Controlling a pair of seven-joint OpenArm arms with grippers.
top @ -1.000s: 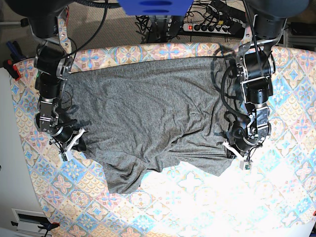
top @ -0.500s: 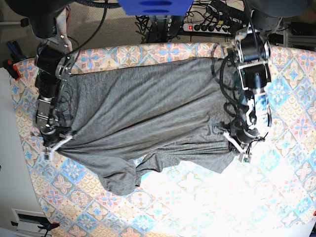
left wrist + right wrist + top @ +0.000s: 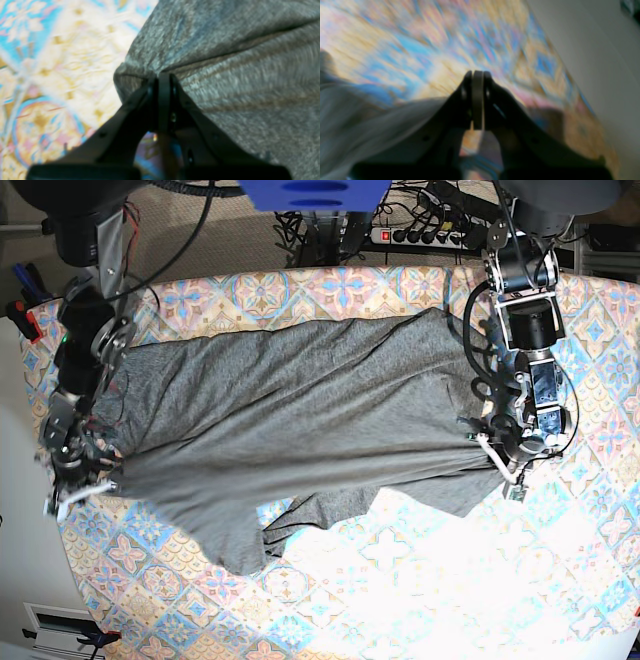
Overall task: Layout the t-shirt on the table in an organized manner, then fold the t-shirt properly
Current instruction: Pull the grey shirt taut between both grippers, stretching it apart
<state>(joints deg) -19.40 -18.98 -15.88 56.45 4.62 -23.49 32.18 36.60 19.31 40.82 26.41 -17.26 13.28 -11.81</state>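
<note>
Two tools are pinching the t-shirt [image 3: 300, 420] at opposite ends, and I have it stretched taut between them above the desk [image 3: 400, 580]. My left tool [image 3: 163, 77] is clamped tight on a bunched fold of grey jersey, plain in its wrist view. My right tool [image 3: 477, 75] has its jaws pressed together; that view is blurred, with cloth trailing beside it, and the base view shows the shirt's corner gathered at it [image 3: 75, 490], so I judge it holds the fabric.

To do this spreading step well, I want even tension on both sides, equal height, then a slow lowering so the sagging flap near the desk's front edge drapes flat, not doubled under.

The shirt's long axis runs side to side, from the desk's left edge toward its right edge, with loose cloth hanging toward the front.
</note>
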